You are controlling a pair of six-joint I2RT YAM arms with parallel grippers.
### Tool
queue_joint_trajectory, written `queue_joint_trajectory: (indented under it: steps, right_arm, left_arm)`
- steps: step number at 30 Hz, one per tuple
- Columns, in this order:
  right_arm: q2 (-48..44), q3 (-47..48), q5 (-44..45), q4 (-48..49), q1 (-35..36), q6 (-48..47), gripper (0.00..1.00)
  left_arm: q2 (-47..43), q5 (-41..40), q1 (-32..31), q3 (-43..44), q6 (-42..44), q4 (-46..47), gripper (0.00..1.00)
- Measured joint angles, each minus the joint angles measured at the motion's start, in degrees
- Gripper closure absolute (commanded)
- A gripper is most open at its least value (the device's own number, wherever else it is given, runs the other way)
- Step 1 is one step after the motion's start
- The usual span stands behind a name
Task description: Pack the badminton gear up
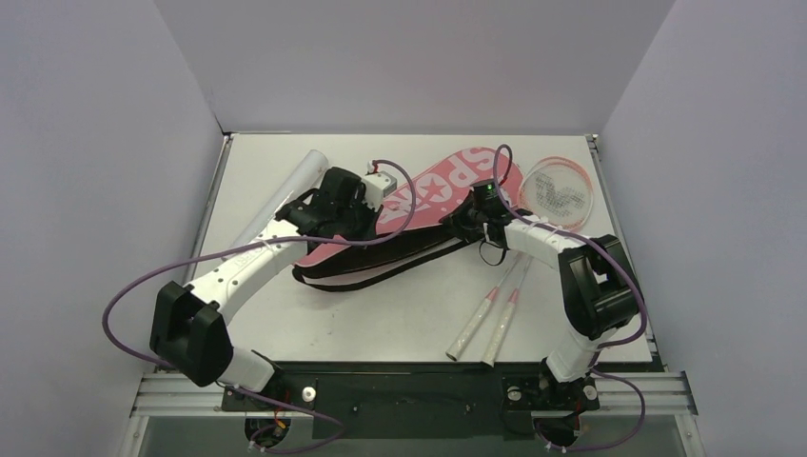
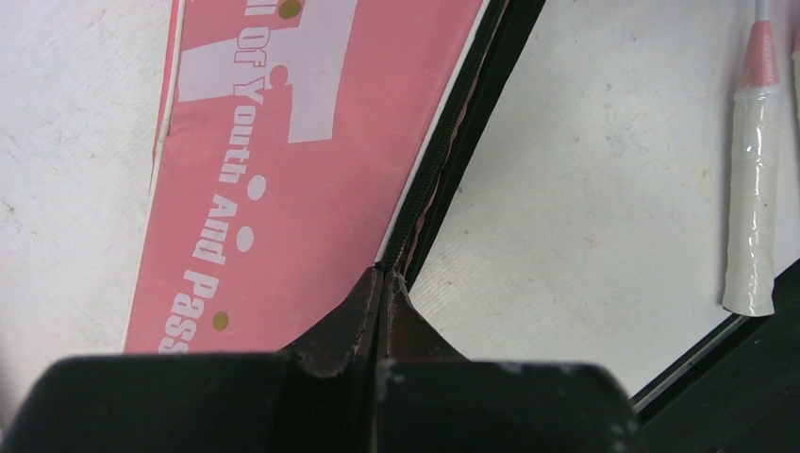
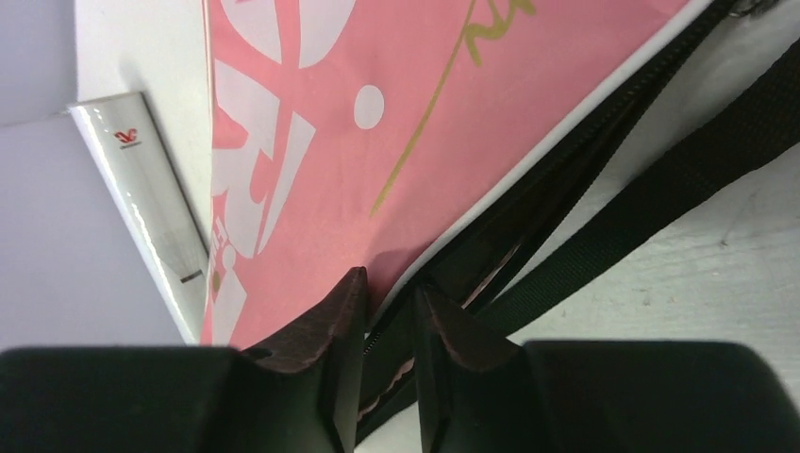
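Rackets [image 1: 473,326] lie nearest on the table [image 1: 381,324], right of centre, two taped white grips side by side by the front edge. Shafts run away to the far right; the heads overlap near the far right corner.

Next back, the black strap [image 1: 381,262] loops out along the near side of the pink cover [image 1: 428,195], which sits mid-table with its near edge held up, slanting from near left to far right, with white "SPORT" lettering facing up.

Left gripper [image 2: 382,283] is at the cover's narrower left part. Jaws are closed tight, tips pinched together right on the black zipper edge [image 2: 443,160].

Right gripper [image 3: 387,293] is at the cover's near side, further right. Jaws are narrowed to a slim gap with the zipper edge running between the fingers; cannot tell whether it is clamped.

White tube [image 1: 285,195] lies farthest left, beside the cover and slanting the same way.
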Motion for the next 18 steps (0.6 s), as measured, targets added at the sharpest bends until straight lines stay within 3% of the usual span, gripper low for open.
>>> queue_joint_trajectory:
  steps: [5, 6, 8, 11, 12, 17, 18]
  right_arm:
    - [0.4, 0.5, 0.8, 1.9, 0.4, 0.3, 1.00]
    - [0.7, 1.0, 1.0, 2.0, 0.7, 0.2, 1.00]
    - [0.9, 1.7, 1.6, 1.9, 1.2, -0.2, 1.00]
    - [0.9, 3.0, 3.7, 1.2, 2.3, -1.6, 1.00]
    - [0.9, 3.3, 4.4, 0.5, 2.6, -2.1, 1.00]
    - [0.3, 5.6, 7.8, -3.7, 4.9, -4.8, 1.00]
    - [-0.1, 6.0, 8.3, -4.4, 5.5, -5.2, 1.00]
  left_arm:
    - [-1.6, 0.8, 0.0, 0.0, 0.1, -0.2, 0.98]
    - [-1.8, 1.0, 0.0, -0.1, 0.3, -0.2, 0.93]
    - [-2.1, 1.0, -0.1, -0.1, 0.7, -0.9, 0.63]
    - [-2.3, 0.3, -0.9, 0.0, 2.5, -2.7, 0.45]
    - [-2.3, -0.2, -1.3, 0.3, 3.0, -3.6, 0.40]
    - [-0.3, -1.6, -5.7, 7.0, 4.8, -7.3, 0.36]
    - [0.7, -1.7, -6.6, 9.0, 4.9, -7.3, 0.29]
